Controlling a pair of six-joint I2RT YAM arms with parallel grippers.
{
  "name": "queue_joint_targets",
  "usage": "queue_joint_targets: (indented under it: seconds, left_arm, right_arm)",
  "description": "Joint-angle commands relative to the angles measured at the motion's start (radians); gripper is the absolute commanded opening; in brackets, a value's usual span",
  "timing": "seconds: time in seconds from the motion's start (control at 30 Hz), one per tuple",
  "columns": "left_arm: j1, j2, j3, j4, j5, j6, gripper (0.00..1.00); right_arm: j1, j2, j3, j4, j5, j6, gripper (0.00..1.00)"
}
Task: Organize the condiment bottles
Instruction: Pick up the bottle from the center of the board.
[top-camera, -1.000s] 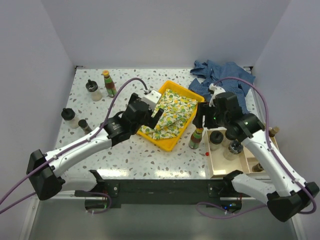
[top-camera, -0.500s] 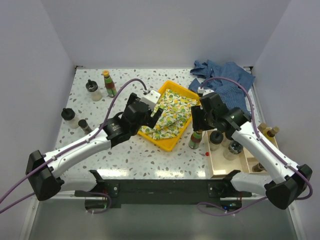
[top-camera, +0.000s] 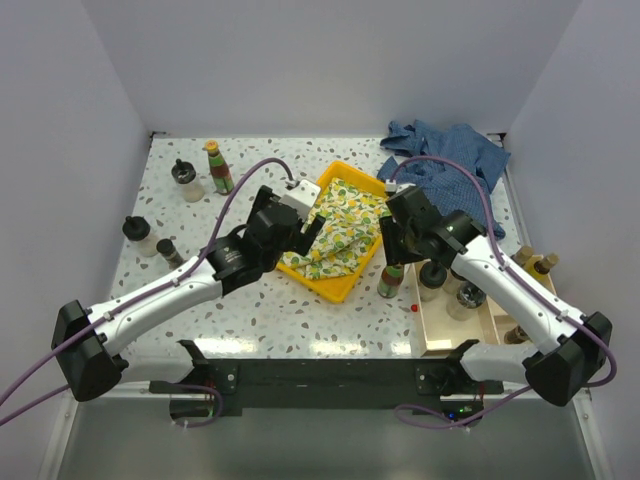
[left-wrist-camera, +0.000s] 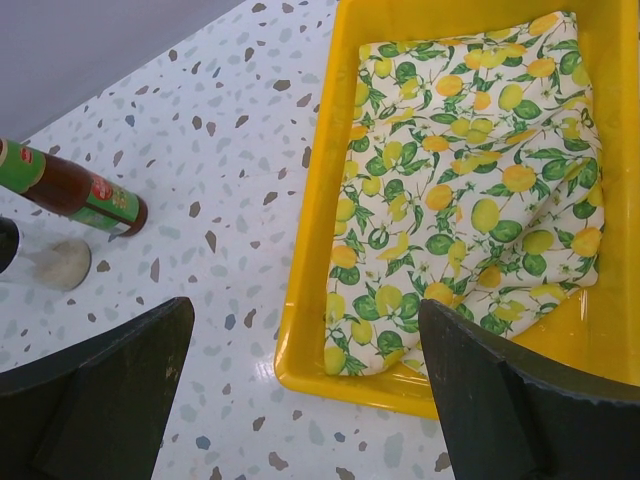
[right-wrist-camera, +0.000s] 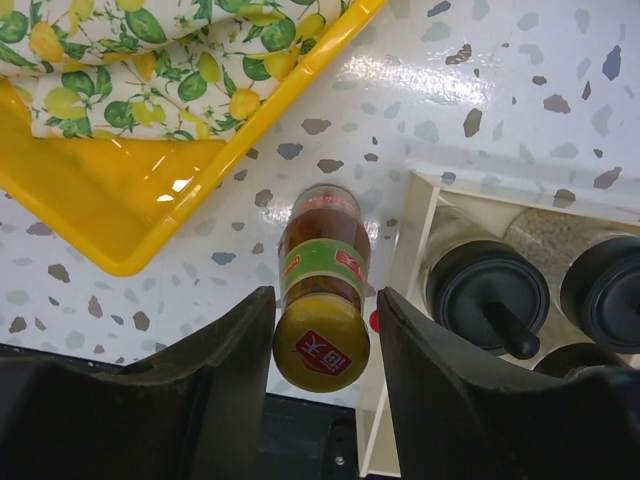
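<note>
Narrow lane between yellow tray (right-wrist-camera: 120, 200) and wooden box (right-wrist-camera: 402, 270), blocked by upright sauce bottle (right-wrist-camera: 322, 270). Black-lidded jars (right-wrist-camera: 487, 290) packed just inside the box. Bottle and jars on the worktop (left-wrist-camera: 230, 150) left of the tray.

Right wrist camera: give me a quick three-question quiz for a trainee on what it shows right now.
1. True or false: the yellow-capped bottle stands inside the wooden box.
2. What lies in the yellow tray? A) a lemon-print cloth B) a sponge C) a spoon
3. Which gripper has its fingers on either side of that bottle?

Key:
1. False. It stands on the table, just outside the box wall.
2. A
3. The right gripper.
</note>
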Motion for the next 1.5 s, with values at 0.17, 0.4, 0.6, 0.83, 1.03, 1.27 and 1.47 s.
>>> queue_joint_targets:
  seconds: [0.17,0.4,0.6,0.83,1.03,1.27,1.47]
  left_arm:
    - [-0.007,-0.034,0.011,0.024,-0.038,0.021,1.0]
    - [-0.007,-0.034,0.011,0.027,-0.041,0.022,1.0]
    - [-0.009,-0.031,0.005,0.033,-0.047,0.024,1.0]
    - [-0.01,-0.028,0.002,0.031,-0.06,0.027,1.0]
    - [-0.01,-0.022,0.0,0.034,-0.064,0.027,1.0]
    - [-0.009,-0.016,0.003,0.034,-0.067,0.027,1.0]
    - [-0.012,-0.021,0.003,0.034,-0.052,0.027,1.0]
  right_arm:
    - [0.009,0.019,0.045,-0.051,0.038,0.011,0.4]
    - [0.012,0.04,0.177,-0.063,0.059,0.009,0.0]
    - [0.003,0.131,0.432,-0.149,0.197,-0.011,0.0]
    - [-0.187,0.213,0.581,-0.141,0.162,-0.067,0.0]
    - [-0.382,0.233,0.702,-0.141,0.125,-0.112,0.0]
    - [-0.531,0.212,0.769,-0.219,0.24,-0.16,0.0]
    - [-0.672,0.155,0.776,-0.259,0.265,-0.184,0.0]
